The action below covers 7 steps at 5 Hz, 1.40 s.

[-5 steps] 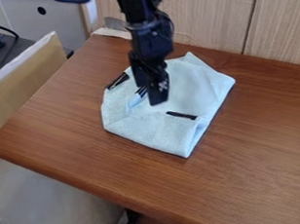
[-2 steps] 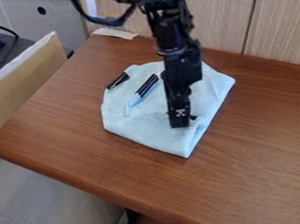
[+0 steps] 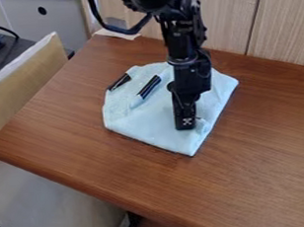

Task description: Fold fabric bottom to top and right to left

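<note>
Gripper (image 3: 186, 124) at fabric (image 3: 155, 131), near right edge | spread or pinching: indiscernible | likely right-to-left fold: grip edge squarely, carry low, lay flat

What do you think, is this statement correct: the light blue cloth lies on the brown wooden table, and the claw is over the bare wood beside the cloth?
Not quite: the claw is over the cloth itself, toward its lower corner in the camera view. The cloth is light blue and lies on the brown wooden table.
</note>
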Tool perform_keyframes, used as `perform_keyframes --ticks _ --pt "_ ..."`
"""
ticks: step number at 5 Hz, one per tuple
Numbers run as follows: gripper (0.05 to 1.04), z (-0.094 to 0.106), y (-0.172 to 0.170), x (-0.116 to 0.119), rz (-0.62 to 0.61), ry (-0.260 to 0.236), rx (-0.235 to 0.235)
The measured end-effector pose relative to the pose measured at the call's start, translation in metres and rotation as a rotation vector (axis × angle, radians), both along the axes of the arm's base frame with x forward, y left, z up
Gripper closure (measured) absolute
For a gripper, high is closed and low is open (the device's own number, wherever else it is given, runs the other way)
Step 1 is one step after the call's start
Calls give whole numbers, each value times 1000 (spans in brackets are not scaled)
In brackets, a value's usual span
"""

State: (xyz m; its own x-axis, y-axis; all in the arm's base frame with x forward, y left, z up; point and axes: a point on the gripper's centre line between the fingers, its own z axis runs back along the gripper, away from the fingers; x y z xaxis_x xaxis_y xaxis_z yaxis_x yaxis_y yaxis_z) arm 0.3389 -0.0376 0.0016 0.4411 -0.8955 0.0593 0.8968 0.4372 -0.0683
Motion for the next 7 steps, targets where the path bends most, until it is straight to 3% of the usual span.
perform_keyframes --ticks 1,2,3,4,5,7 --pt "861 2 0 2 15 1 1" --pt "979 1 6 0 43 10 9" --pt "1004 13 13 -3 75 -1 3" --pt "1005 34 11 -11 78 -51 -26" --pt "1005 42 13 -30 93 -81 -59" --pt "1005 21 33 -81 111 -95 -96"
